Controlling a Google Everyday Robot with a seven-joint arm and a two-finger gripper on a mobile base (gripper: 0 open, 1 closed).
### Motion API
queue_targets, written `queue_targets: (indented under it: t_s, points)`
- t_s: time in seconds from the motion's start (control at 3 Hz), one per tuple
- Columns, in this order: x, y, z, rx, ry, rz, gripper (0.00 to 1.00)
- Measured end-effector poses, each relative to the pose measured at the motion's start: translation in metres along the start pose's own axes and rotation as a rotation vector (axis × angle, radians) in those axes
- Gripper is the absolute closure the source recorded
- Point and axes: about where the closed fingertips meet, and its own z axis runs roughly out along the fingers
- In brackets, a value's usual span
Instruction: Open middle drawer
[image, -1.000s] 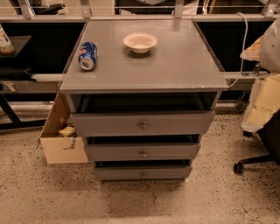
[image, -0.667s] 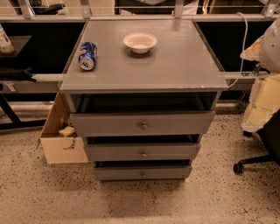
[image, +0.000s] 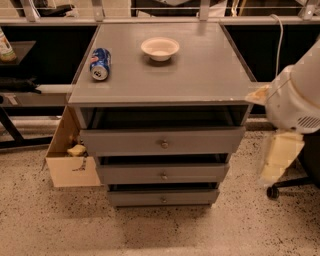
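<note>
Evidently our end effector sits inside the frame, fully open; the white arm housing (image: 295, 97) shows at the right edge. Lower centre, well left of it, lies the middle drawer (image: 130, 173), its knob (image: 163, 176) untouched.

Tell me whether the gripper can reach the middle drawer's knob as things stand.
Probably yes. The gripper hangs beside the cabinet, apart from the middle drawer; its knob faces bare floor, with nothing standing in front of it.

A soda can (image: 100, 63) lies left of a bowl (image: 160, 48) on the desk (image: 200, 75). The tool is in view.
</note>
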Motion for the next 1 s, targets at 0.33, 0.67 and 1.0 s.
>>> queue_targets:
  t_s: [0.33, 0.67, 1.0]
  points:
    - [-0.001, 0.044, 0.090, -0.084, -0.057, -0.098, 0.00]
    - [0.004, 0.076, 0.164, -0.183, -0.087, -0.127, 0.00]
    - [0.006, 0.082, 0.173, -0.198, -0.088, -0.123, 0.00]
